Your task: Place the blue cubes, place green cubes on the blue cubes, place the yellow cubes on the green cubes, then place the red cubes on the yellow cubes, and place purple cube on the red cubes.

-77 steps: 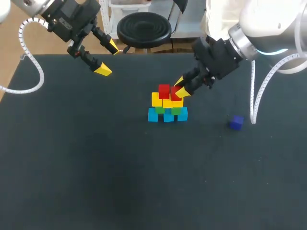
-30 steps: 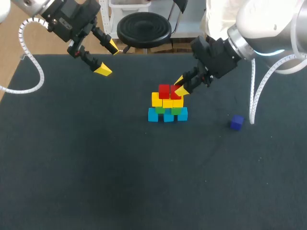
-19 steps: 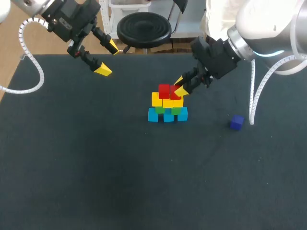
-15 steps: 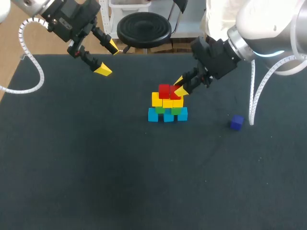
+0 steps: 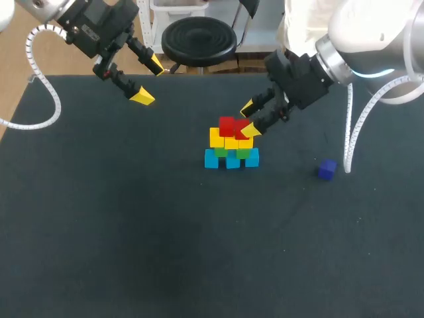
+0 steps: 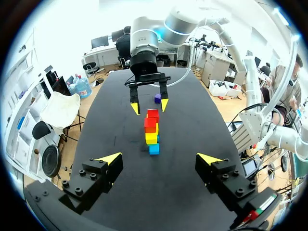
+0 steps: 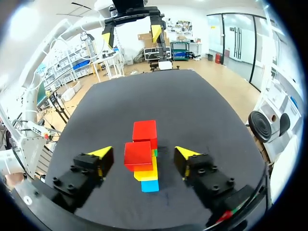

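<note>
The cube stack stands mid-table: blue cubes (image 5: 231, 159) at the bottom, green cubes (image 5: 244, 153) on them, yellow cubes (image 5: 224, 140) above, and two red cubes (image 5: 227, 125) on top. My right gripper (image 5: 249, 119) is open and straddles the right red cube (image 7: 138, 154), with a gap on each side. That cube sits slightly out of line with the other red cube (image 7: 145, 131). The purple cube (image 5: 326, 169) lies alone on the table to the stack's right. My left gripper (image 5: 148, 81) hangs open and empty above the far left of the table.
The black table (image 5: 132, 232) is otherwise bare on the near and left sides. In the left wrist view my right gripper (image 6: 148, 103) stands over the stack, with the purple cube (image 6: 157, 98) just behind it.
My right gripper has opened and let go of the right red cube, which stays on the yellow cubes. The left arm has not moved.
</note>
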Available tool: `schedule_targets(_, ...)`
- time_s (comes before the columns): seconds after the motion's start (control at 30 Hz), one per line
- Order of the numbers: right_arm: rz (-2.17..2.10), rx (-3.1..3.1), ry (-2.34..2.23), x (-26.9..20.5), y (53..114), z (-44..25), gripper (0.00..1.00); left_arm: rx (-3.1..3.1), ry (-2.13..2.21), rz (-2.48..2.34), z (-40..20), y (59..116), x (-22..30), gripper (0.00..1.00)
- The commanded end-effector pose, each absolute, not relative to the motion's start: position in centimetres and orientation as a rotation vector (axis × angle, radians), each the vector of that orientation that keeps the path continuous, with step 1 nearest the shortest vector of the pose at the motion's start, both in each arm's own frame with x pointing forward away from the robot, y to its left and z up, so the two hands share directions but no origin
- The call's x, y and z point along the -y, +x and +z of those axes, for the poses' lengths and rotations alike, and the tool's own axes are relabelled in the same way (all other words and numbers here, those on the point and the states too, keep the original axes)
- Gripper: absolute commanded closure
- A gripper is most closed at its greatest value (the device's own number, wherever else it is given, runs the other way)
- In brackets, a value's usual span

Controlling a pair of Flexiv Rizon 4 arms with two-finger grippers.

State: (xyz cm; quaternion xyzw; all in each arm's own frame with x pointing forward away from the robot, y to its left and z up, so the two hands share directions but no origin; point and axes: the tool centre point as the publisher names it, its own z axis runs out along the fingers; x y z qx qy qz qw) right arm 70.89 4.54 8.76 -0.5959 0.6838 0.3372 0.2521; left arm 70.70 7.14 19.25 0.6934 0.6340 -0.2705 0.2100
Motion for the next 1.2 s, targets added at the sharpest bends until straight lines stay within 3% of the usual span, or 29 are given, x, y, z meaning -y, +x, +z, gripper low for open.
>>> schedule_targets(0.03,0.906,-1.860,-1.613,-4.2,70.5,9.0,0.00,-1.758,1.927,-0.751,19.2,70.6,-7.2,0.00)
schedule_targets(0.4,0.856,-1.859,-1.586,-1.9,69.5,10.0,0.00,-1.758,1.927,-0.751,19.2,70.6,-7.2,0.00)
schedule_targets(0.43,0.852,-1.858,-1.588,-1.7,69.4,10.1,0.04,-1.758,1.927,-0.751,19.2,70.6,-7.2,0.00)
schedule_targets(0.47,0.851,-1.858,-1.590,-1.7,69.3,10.1,0.50,-1.758,1.927,-0.751,19.2,70.6,-7.2,0.00)
schedule_targets(0.5,0.848,-1.858,-1.592,-1.6,69.2,10.1,0.56,-1.758,1.927,-0.751,19.2,70.6,-7.2,0.00)
schedule_targets(0.57,0.847,-1.857,-1.598,-1.6,69.0,10.0,1.00,-1.758,1.927,-0.751,19.2,70.6,-7.2,0.00)
schedule_targets(1.2,0.887,-1.864,-1.601,-2.4,69.0,8.6,1.00,-1.758,1.927,-0.751,19.2,70.6,-7.2,0.00)
